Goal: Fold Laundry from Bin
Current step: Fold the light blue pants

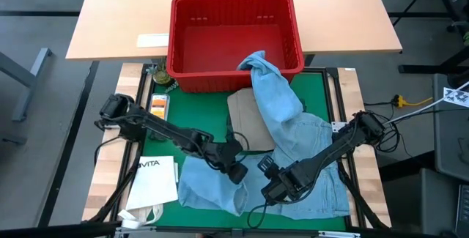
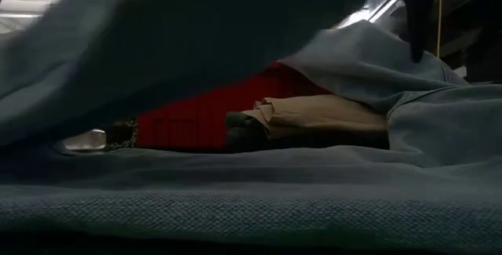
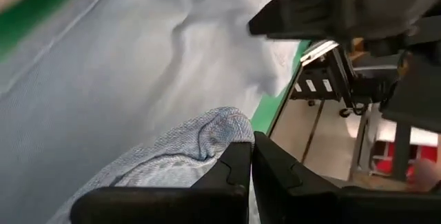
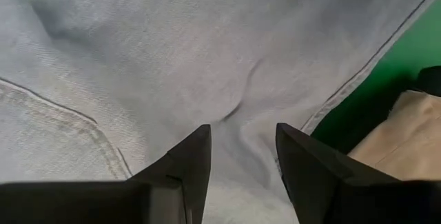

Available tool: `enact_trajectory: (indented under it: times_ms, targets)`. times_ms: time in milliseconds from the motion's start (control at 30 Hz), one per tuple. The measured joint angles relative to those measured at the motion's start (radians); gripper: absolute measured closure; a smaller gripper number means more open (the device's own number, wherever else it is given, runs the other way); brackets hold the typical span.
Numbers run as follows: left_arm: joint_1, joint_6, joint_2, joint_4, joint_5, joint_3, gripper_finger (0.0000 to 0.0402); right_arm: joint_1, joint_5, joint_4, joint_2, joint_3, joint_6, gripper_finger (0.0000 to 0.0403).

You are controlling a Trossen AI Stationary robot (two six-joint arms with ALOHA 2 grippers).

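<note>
The left gripper [image 1: 236,170] has its fingers clamped on the light blue denim jeans [image 1: 293,132]; the right gripper [image 1: 272,188], fingers apart, hovers directly above the denim, just beside it.

High view: bright, even overhead light, soft shadows under both arms, sharp.
Low view: dim; jeans [image 2: 235,200] near the lens blurred; ceiling strip lights glare far left.
Wrist views: well lit, dark fingers [image 4: 186,176] slightly soft.
</note>
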Motion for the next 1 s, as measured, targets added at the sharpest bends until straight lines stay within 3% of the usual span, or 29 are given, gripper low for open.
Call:
enact_trajectory:
  times_ms: [267,633,767,933,1000]
  targets:
    - [0.003,0.275,0.034,0.154,-0.002,0.000,0.0388,0.000,-0.016,-0.004,0.000,0.000,0.001,0.0237]
    - [0.021,0.401,0.033,0.154,-0.024,0.000,0.0266,0.000,-0.043,-0.011,0.000,0.000,0.001,0.0237]
    - [0.064,0.510,0.013,0.142,0.138,0.000,0.0248,0.000,-0.047,0.014,0.000,0.000,0.056,0.0237]
    - [0.086,0.504,-0.010,0.007,0.410,0.000,0.0253,0.002,-0.052,0.123,0.000,0.000,0.109,0.0237]
    - [0.069,0.492,-0.011,-0.073,0.444,0.000,0.0256,0.008,-0.049,0.179,0.000,0.000,0.106,0.0237]
